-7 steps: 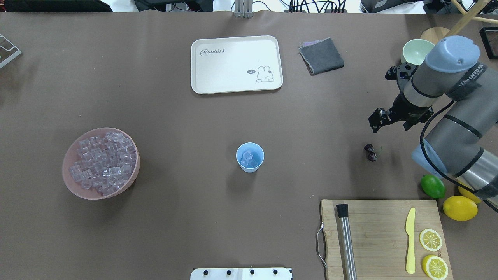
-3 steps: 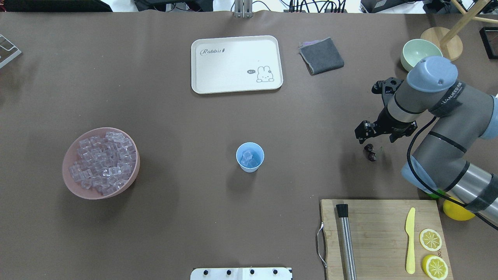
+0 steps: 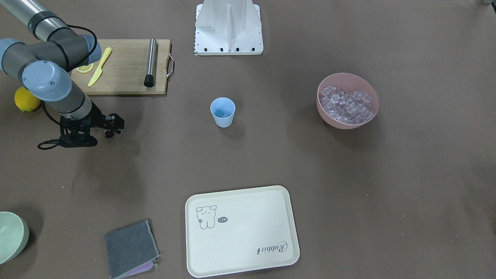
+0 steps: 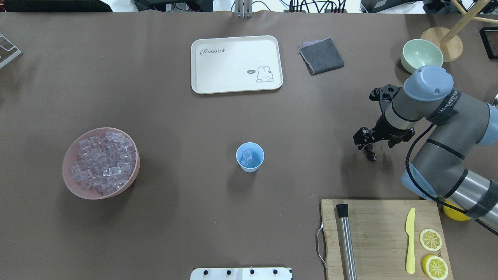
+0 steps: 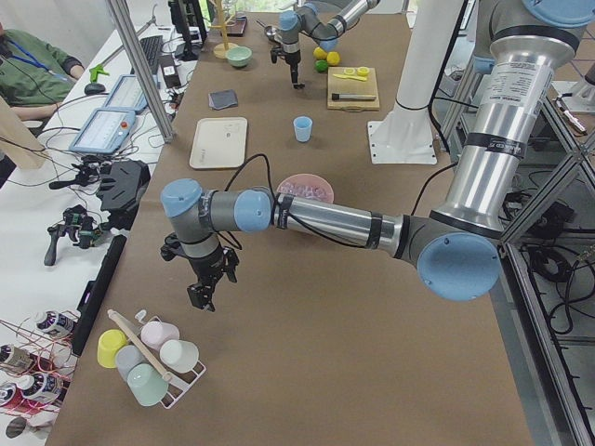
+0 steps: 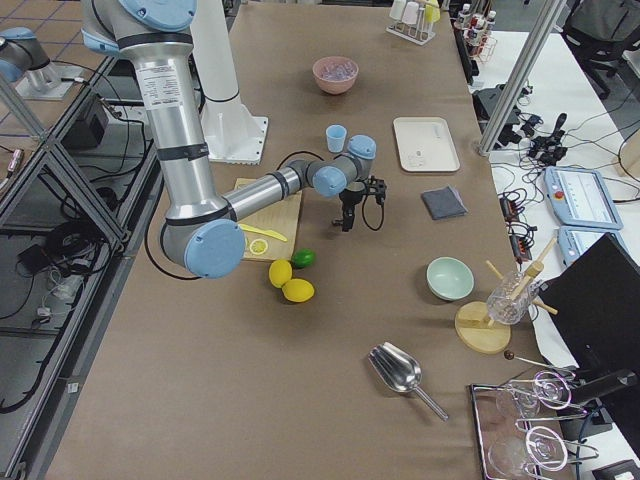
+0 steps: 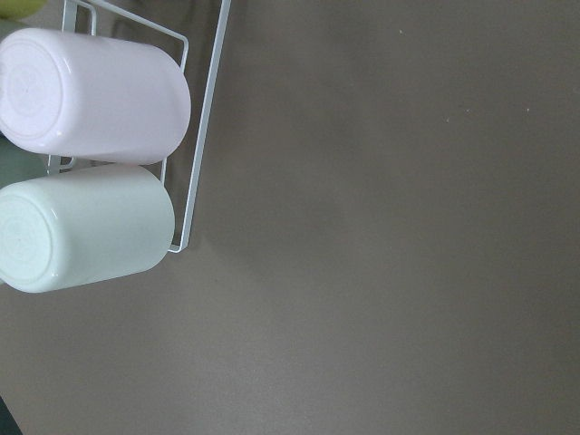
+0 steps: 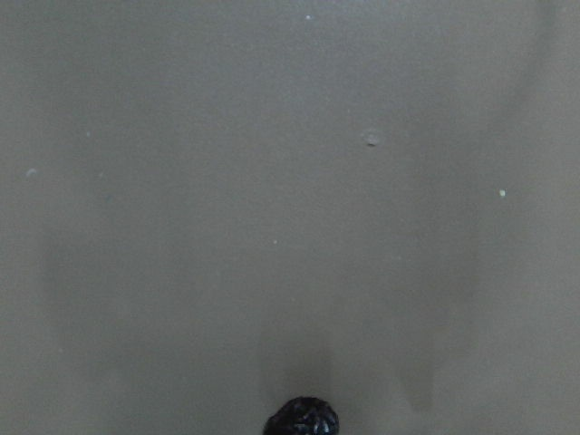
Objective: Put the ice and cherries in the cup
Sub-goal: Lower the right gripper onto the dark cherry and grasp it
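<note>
The light blue cup [image 4: 249, 157] stands mid-table with a few ice cubes [image 4: 248, 158] inside; it also shows in the front view [image 3: 223, 112]. Many more ice cubes fill the pink bowl [image 4: 74, 151] at the left. The dark cherries [image 4: 370, 154] lie on the table at the right, partly under my right gripper [image 4: 374, 142], which is low over them with its jaws apart. One cherry [image 8: 302, 419] shows at the bottom edge of the right wrist view. My left gripper [image 5: 204, 295] hangs over bare table far to the left; it is open.
A white rabbit tray [image 4: 236, 64], a grey cloth [image 4: 321, 55] and a pale green bowl [image 4: 421, 53] sit at the far side. A cutting board [image 4: 383, 237] with a metal muddler, yellow knife and lemon slices lies near right. A wire rack of cups [image 7: 91, 154] is near the left gripper.
My right arm has swung left and nearer, and its gripper has come from beyond the cherries to right over them. The cup, bowl and cherries have not moved.
</note>
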Controlling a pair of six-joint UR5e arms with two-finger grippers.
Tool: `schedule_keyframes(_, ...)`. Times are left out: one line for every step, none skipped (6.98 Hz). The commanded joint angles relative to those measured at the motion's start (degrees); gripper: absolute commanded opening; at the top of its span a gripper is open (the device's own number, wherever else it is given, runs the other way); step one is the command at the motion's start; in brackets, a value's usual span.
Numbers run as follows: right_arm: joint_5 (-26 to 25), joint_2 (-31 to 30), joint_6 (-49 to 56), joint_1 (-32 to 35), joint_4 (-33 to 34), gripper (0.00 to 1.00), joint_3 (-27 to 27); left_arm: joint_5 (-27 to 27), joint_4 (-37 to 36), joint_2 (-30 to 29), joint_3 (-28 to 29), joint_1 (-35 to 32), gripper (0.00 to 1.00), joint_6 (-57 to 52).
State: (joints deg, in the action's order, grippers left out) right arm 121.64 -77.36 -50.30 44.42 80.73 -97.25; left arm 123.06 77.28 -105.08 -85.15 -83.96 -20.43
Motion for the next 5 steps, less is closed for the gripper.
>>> schedule_keyframes(0.17,-2.17,-1.36,-0.30,-3.88,0.92,-0.04,0.16,0.06,-0.04,0.08,0.03,0.97,0.04)
schedule_keyframes(0.18,-2.10,-3.55,-0.91,-4.43,0.84,-0.13,0.16,0.06,-0.21,0.25,0.03,0.97,0.04)
schedule_keyframes(0.00,-2.10,-3.92,-1.70,-4.44,0.84,-0.13,0.16,0.06,-0.21,0.43,0.12,0.97,0.04)
schedule_keyframes(0.00,-2.10,-4.10,-2.05,-4.44,0.83,-0.22,0.16,0.06,-0.30,0.51,0.12,0.97,0.04)
schedule_keyframes(0.00,-2.10,-4.10,-2.32,-4.44,0.78,-0.13,0.16,0.06,-0.30,0.51,0.20,0.97,0.04)
